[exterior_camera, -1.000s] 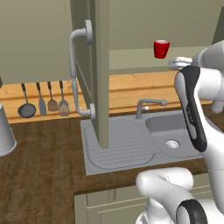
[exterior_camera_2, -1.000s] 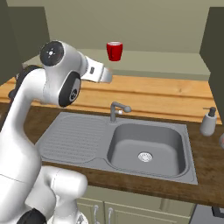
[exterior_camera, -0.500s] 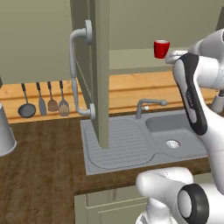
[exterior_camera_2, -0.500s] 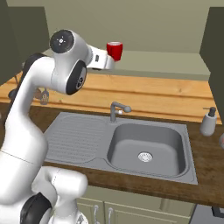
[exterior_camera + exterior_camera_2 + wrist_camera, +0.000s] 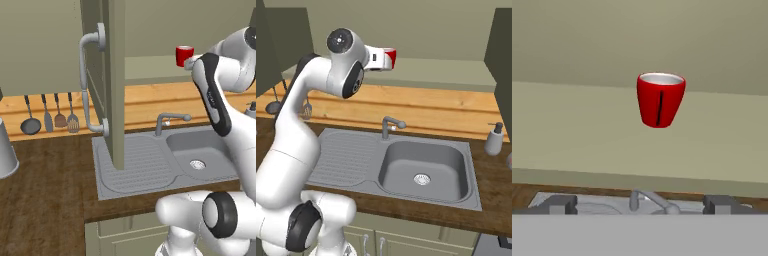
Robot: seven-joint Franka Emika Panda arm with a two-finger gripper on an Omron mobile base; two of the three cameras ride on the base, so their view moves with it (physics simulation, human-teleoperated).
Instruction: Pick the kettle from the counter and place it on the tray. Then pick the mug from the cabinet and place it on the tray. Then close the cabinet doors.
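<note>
Hand nearer upright red mug.

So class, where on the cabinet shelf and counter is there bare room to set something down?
The shelf lies bare on both sides of the mug. The wood counter left of the sink is bare except for a grey container at the far left. Crowded: the utensils on the wall.

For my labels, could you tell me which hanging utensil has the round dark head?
The leftmost utensil; the other three heads are narrower and lighter.
</note>
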